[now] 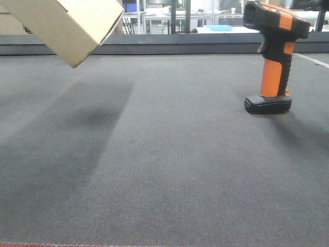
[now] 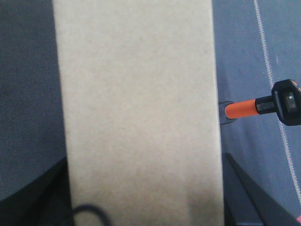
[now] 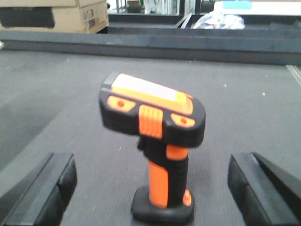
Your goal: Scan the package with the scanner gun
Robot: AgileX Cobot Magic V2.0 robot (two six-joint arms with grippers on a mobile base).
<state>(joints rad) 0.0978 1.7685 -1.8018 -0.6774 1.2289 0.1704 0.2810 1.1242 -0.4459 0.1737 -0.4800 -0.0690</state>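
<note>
Grey mat (image 1: pixel 154 170), background cartons (image 3: pixel 56 16)

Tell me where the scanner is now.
The scanner stands upright on the mat at the front view's right, far from the raised box, before the open right gripper.

Scanner gun (image 3: pixel 162 136) upright on grey mat (image 3: pixel 235 94), between spread tool (image 3: pixel 153 190) fingers (image 3: pixel 44 188).

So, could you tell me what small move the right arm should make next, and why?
Probably ease the right gripper forward and close it on the orange handle of the scanner gun. It stands upright on the grey surface between the open fingers, untouched, while the left gripper holds the package tilted in the air.
</note>
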